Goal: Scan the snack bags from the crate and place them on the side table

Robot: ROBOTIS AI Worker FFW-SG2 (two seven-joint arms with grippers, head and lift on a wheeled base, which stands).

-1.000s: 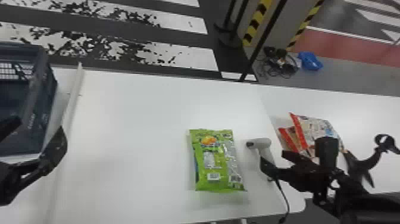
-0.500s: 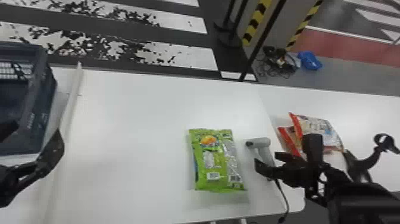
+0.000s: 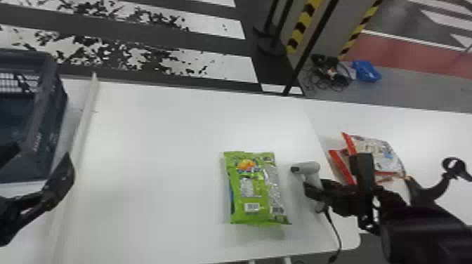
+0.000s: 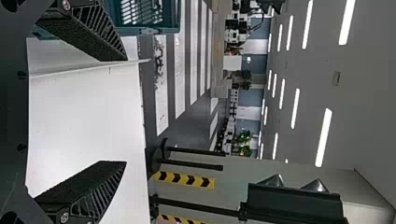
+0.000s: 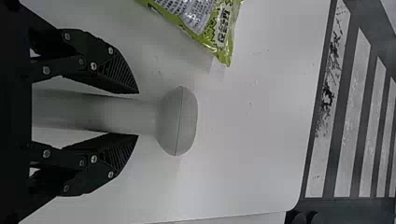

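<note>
the snack bag (image 3: 258, 193) is green and silver, the scanner (image 3: 309, 167) grey.

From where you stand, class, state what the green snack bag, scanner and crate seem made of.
Green snack bag: probably thin plastic film, glossy; it wrinkles and shines.
Scanner: likely hard plastic, smooth and matte, with a fine seam.
Crate: apparently rigid plastic, dull; its wall has a grid.

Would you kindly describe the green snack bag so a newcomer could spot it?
Find the white table, right of the dark crate. Just left of the grey scanner lies the snack bag, green while the other bags are red and white.
</note>
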